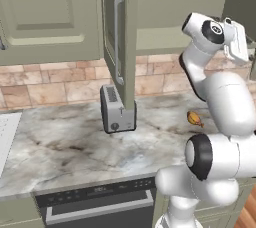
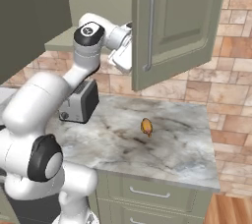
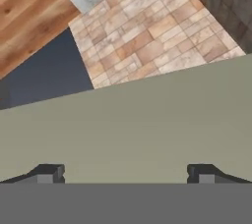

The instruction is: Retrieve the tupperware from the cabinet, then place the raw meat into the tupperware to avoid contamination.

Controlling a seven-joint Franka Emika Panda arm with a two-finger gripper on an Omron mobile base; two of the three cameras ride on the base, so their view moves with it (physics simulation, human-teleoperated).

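Left base view: meat (image 1: pixel 195 118) lying on the marble counter (image 1: pixel 75 147), right of the toaster (image 1: pixel 117 108) and well apart from it, just beside the arm's white upper link. Seen from the right base view as a small orange-brown lump (image 2: pixel 146 126) alone on the counter (image 2: pixel 172 154), nearer the right end, below the swung-out door. Tupperware impossible to make out anywhere.

Cabinet (image 1: pixel 155 12) open: one door (image 1: pixel 119 42) turned edge-on toward the camera, its silver handle (image 1: pixel 118 32) vertical, the lower edge hanging above the toaster. From the right, the other door (image 2: pixel 177 26) angled out over the counter, handle (image 2: pixel 149 29) on its left side.

Gripper (image 1: pixel 240 39) raised high at the right, up at the level of the cabinet bottom, wrist bent. From the right base view, hand (image 2: pixel 123 51) tucked just behind the door's left edge. Hand view: fingers (image 3: pixel 49 174) spread wide, nothing between them, facing a flat olive surface (image 3: pixel 138 129); brick wall (image 3: pixel 147 36) and wood floor (image 3: pixel 24 16) beyond.

Dishwasher (image 1: pixel 95 204) under the counter at the near left; drawers (image 2: pixel 147 193) under it at the right.
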